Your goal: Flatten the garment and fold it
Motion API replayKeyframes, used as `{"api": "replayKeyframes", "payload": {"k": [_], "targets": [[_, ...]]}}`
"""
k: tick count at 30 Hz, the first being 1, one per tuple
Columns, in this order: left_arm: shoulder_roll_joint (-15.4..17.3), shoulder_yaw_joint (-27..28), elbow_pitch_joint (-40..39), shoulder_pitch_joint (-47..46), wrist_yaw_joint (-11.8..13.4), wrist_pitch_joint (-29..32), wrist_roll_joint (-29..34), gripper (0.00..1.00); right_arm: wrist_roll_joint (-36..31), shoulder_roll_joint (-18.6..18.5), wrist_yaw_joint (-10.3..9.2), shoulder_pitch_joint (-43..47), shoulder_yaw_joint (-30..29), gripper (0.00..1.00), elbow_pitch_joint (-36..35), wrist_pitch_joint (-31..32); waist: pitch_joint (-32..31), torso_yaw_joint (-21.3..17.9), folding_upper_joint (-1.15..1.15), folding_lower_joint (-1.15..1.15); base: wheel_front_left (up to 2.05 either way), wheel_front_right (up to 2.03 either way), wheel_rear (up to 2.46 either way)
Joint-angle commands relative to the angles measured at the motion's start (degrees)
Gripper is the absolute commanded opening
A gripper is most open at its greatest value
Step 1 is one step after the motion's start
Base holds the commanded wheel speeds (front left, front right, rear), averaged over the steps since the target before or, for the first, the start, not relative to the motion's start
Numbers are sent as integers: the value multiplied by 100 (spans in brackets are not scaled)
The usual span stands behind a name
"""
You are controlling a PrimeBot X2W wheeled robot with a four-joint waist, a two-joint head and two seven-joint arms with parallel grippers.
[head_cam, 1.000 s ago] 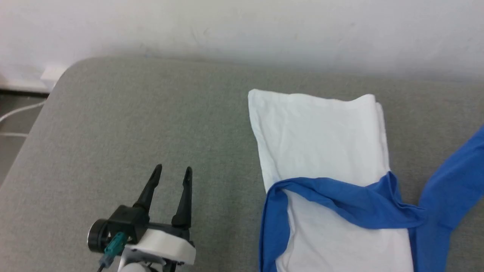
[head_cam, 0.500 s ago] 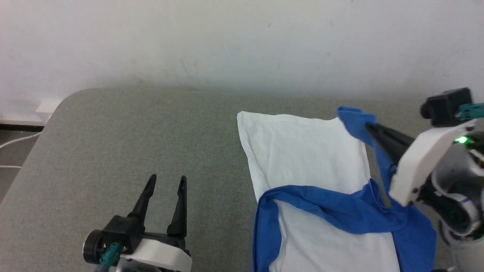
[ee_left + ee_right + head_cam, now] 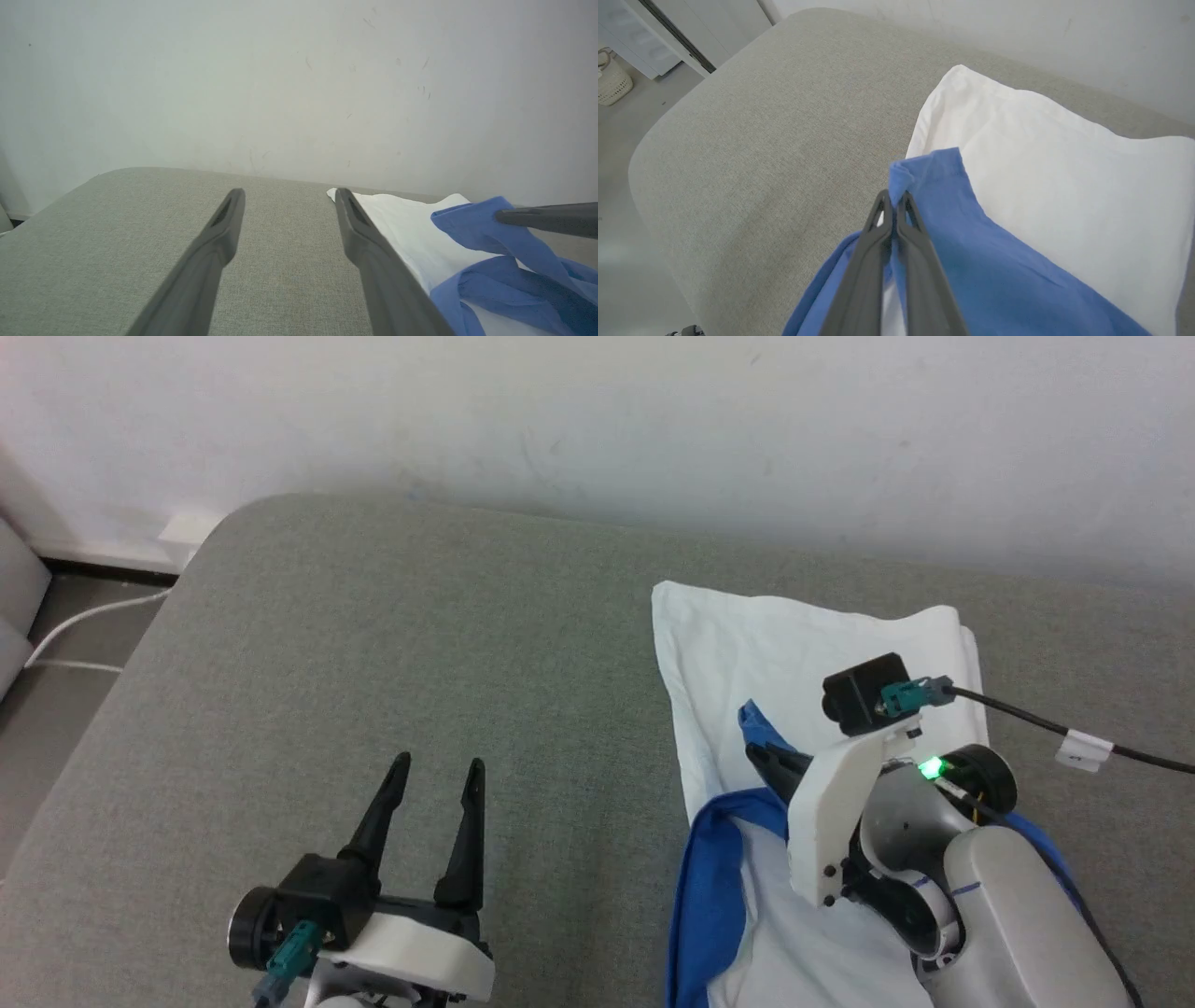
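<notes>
The garment (image 3: pixel 803 635) lies part-folded on the grey cushion (image 3: pixel 420 616), a white oblong with blue sleeve cloth across its near end. My right gripper (image 3: pixel 754 751) is shut on the blue sleeve (image 3: pixel 758 721) and holds it above the left side of the white body. In the right wrist view the shut gripper (image 3: pixel 892 201) pinches the sleeve (image 3: pixel 943 186) at its corner, over the white cloth (image 3: pixel 1064 163). My left gripper (image 3: pixel 439 765) stands open to the left of the garment, with nothing between its fingers. The left wrist view shows that gripper (image 3: pixel 288 196), the sleeve (image 3: pixel 481 228) and the right gripper (image 3: pixel 502 216).
A white wall (image 3: pixel 597 420) runs behind the cushion. The cushion's rounded left corner (image 3: pixel 215 523) drops to a floor with a white cable (image 3: pixel 75 616). A pale basket (image 3: pixel 612 79) stands on the floor at the far left of the right wrist view.
My right gripper has carried the blue sleeve from the garment's right side leftward over the white body. The head camera has shifted. The left gripper stays open in place.
</notes>
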Motion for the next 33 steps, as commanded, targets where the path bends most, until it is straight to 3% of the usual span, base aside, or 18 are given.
{"api": "replayKeyframes", "payload": {"k": [1, 6, 12, 13, 14, 20, 25, 33], "targets": [[-27, -15, 19, -102, -28, -23, 11, 100, -57, 27, -11, 18, 5, 0, 130, -107, 220, 217, 0, 0, 0, 0, 0], [-73, -53, 105, -244, -53, -24, 26, 100, -77, 106, -11, -87, 142, 0, 880, -516, 401, 357, 0, 0, 0, 0, 0], [-115, -72, 242, -343, -79, -26, 40, 100, 362, 143, -11, -266, 807, 0, 1468, -1002, 415, 317, 0, 0, 0, 0, 0], [-119, -72, 267, -352, -87, -26, 39, 100, 494, 145, -11, -296, 935, 38, 1526, -1075, 389, 288, 0, 0, 0, 0, 0], [-118, -70, 291, -356, -95, -26, 40, 100, 602, 144, -11, -325, 986, 100, 1596, -1155, 358, 246, 0, 0, 0, 0, 0], [-78, -35, 348, -326, -120, -26, 42, 100, 899, -212, -11, -665, 1266, 100, 1664, -1680, 106, -91, 0, 0, 0, 0, 0], [-12, 2, 328, -259, -118, -27, 35, 100, 1038, -669, -11, -903, 1142, 100, 1479, -2053, -76, -429, 0, 0, 0, 0, 0], [72, 64, 227, -200, -87, -27, -1, 100, 442, -1701, -11, -1084, 721, 100, 916, -3275, -231, -883, 0, 0, 0, 0, 0]]}}
